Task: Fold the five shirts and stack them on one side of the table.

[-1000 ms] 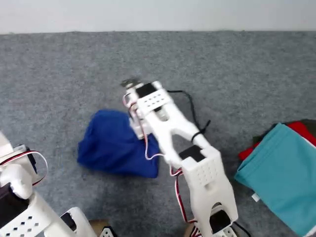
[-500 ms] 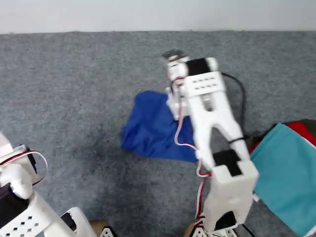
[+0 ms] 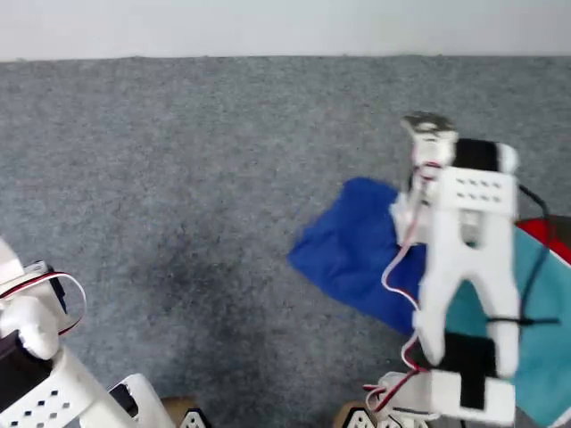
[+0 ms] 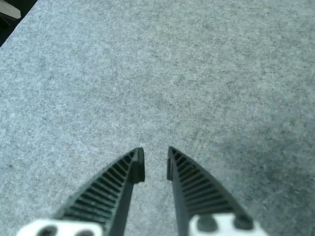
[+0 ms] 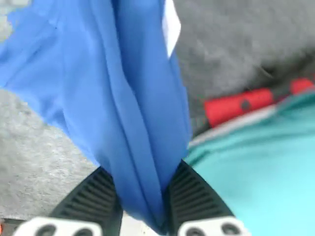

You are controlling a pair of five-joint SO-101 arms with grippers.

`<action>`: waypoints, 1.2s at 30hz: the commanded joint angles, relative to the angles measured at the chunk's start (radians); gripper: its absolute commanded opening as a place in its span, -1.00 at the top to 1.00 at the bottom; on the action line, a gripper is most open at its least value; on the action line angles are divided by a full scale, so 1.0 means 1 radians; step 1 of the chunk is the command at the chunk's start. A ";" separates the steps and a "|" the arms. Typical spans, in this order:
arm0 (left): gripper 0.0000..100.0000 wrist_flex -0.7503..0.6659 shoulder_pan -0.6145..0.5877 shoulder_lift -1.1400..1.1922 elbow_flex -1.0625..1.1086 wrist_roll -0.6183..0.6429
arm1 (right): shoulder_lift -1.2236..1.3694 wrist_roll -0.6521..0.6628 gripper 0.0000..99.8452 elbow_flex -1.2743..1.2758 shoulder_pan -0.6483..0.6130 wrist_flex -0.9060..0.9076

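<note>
A folded blue shirt (image 3: 357, 251) hangs from my right gripper (image 3: 412, 203), which is shut on its edge, right of the table's middle. In the right wrist view the blue shirt (image 5: 123, 98) is pinched between both fingers (image 5: 93, 196), over the edge of the stack. That stack at the right edge has a teal shirt (image 3: 544, 339) on top and a red shirt (image 3: 540, 234) below; teal shirt (image 5: 261, 162) and red shirt (image 5: 236, 104) also appear in the right wrist view. My left gripper (image 4: 155, 164) hovers over bare carpet, slightly open and empty.
Grey carpet (image 3: 178, 160) covers the table, with a white wall edge along the back. The left arm's base (image 3: 36, 357) stands at the front left corner. A dark shirt edge (image 5: 268, 71) peeks out under the red one.
My right arm has carried the blue shirt from the table's left-middle to the right, up to the teal stack. The left arm has stayed still.
</note>
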 commanded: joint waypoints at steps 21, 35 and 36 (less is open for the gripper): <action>0.82 -0.017 0.000 -0.006 0.001 -0.009 | -0.197 0.230 0.98 -0.002 0.628 0.041; 0.82 -0.017 0.000 -0.006 0.001 -0.009 | -0.147 0.287 0.98 -0.098 0.835 0.041; 0.82 -0.017 0.000 -0.006 0.001 -0.009 | -0.131 0.305 0.98 -0.098 0.852 0.041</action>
